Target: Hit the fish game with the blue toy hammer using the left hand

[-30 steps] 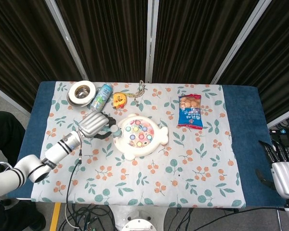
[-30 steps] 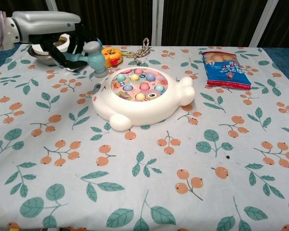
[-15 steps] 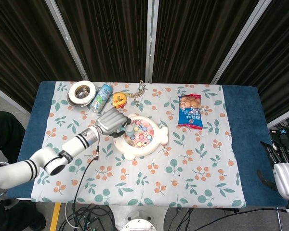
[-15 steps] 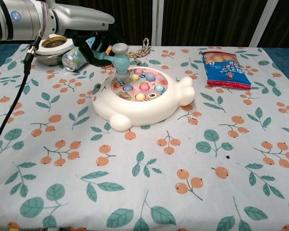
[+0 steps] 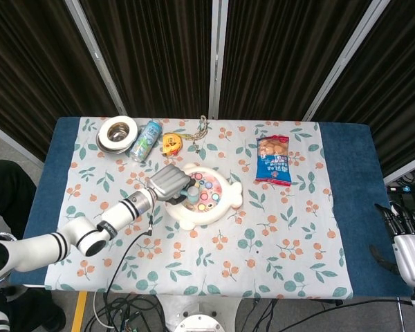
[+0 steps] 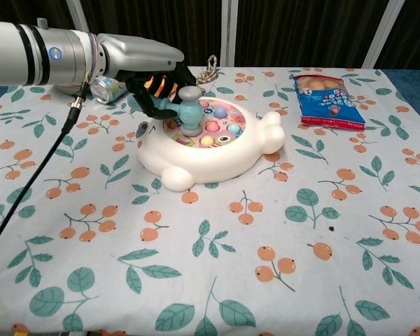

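Note:
The white fish game [image 5: 216,200] [image 6: 224,155] lies mid-table with several coloured pegs on its pink top. My left hand [image 5: 169,182] [image 6: 148,75] grips the blue toy hammer [image 5: 194,194] [image 6: 190,112] over the game's left part. In the chest view the hammer head stands upright on the pegs, touching the top. My right hand [image 5: 407,244] hangs off the table's right edge with its fingers apart and nothing in it; the chest view does not show it.
Along the back edge sit a roll of tape [image 5: 117,132], a tipped can [image 5: 145,139] [image 6: 107,89], a yellow toy [image 5: 171,142] and a cord [image 5: 201,129]. A blue snack bag [image 5: 274,159] [image 6: 327,91] lies at back right. A black cable [image 6: 35,172] trails from my left arm.
My left hand has swung right from beside the game to over it, and the hammer has come down onto the pegs. The right hand has not moved.

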Tool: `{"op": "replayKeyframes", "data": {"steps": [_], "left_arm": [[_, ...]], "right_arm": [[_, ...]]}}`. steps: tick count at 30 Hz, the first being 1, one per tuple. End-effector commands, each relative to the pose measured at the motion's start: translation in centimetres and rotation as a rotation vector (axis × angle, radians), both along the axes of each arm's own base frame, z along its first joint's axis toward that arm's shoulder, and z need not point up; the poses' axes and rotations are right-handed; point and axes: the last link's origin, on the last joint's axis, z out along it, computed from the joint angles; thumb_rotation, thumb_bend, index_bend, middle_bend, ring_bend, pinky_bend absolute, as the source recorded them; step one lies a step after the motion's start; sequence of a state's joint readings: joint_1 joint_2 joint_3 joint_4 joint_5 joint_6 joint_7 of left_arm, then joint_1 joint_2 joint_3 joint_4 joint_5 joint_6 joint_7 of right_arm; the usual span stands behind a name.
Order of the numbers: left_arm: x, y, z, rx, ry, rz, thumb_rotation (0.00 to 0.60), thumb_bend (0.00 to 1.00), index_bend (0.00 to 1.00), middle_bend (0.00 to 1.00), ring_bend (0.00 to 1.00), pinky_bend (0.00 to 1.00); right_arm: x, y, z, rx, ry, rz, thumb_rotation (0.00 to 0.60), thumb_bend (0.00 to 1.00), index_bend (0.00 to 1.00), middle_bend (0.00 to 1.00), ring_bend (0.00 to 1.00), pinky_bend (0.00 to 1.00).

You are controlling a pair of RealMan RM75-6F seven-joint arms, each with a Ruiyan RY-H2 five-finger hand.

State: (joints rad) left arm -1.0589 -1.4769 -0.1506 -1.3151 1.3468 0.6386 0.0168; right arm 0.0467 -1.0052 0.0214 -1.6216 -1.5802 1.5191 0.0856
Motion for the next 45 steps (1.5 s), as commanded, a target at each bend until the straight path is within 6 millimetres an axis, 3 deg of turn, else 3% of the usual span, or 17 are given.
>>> {"op": "replayKeyframes", "data": {"steps": [1,6,12,22,28,33,37,41,45], "left_arm": [[0.5,0.0,0.6,0.002,-0.032,0.008,0.6,0.57,0.61,0.68,0.53,0.79],[1.5,0.1,1.0,0.003,-0.051,-0.003,0.6,0.57,0.61,0.68,0.53,0.79],[2.5,0.4,-0.1,-0.007,-0.037,-0.008,0.6,0.57,0.61,0.68,0.53,0.79],[2.4,1.1,-1.8,0.003,0.016,0.012,0.6,0.57,0.62,0.68,0.53,0.79],[2.4,0.7,-1.3,0.02,0.016,-0.004,0.6,0.57,0.62,0.68,0.53,0.79],[2.6,0.5,1.1,0.067,-0.062,-0.007,0.6,0.57,0.62,0.68,0.53,0.79],[1.2,0.1,3.2,0.105,-0.112,0.017,0.6,0.57,0.62,0.67,0.53,0.79],[-2.0,-0.2,4.6,0.136,-0.14,0.09,0.6,0.57,0.62,0.67,0.52,0.76],[-5.7,-0.5,4.9,0.157,-0.151,0.166,0.6,0.56,0.61,0.65,0.51,0.72]], "right_arm": [[-0.1,0.0,0.0,-0.002,-0.001,-0.002,0.6,0.23,0.0,0.15,0.0,0.0],[-0.1,0.0,0.0,-0.001,-0.003,0.0,0.6,0.23,0.0,0.15,0.0,0.0],[-0.3,0.1,0.1,-0.004,-0.003,-0.006,0.6,0.23,0.0,0.15,0.0,0.0],[-0.6,0.2,0.1,-0.003,-0.008,-0.012,0.6,0.23,0.0,0.15,0.0,0.0],[-0.6,0.3,0.3,-0.009,-0.009,-0.006,0.6,0.23,0.0,0.15,0.0,0.0],[-0.5,0.4,0.4,-0.015,-0.009,-0.003,0.6,0.23,0.0,0.15,0.0,0.0],[-0.5,0.4,0.4,-0.012,-0.009,0.001,0.6,0.23,0.0,0.15,0.0,0.0],[-0.4,0.3,0.3,-0.005,-0.01,0.008,0.6,0.23,0.0,0.15,0.0,0.0],[-0.3,0.2,0.1,0.003,-0.011,0.014,0.6,0.23,0.0,0.15,0.0,0.0]]}}
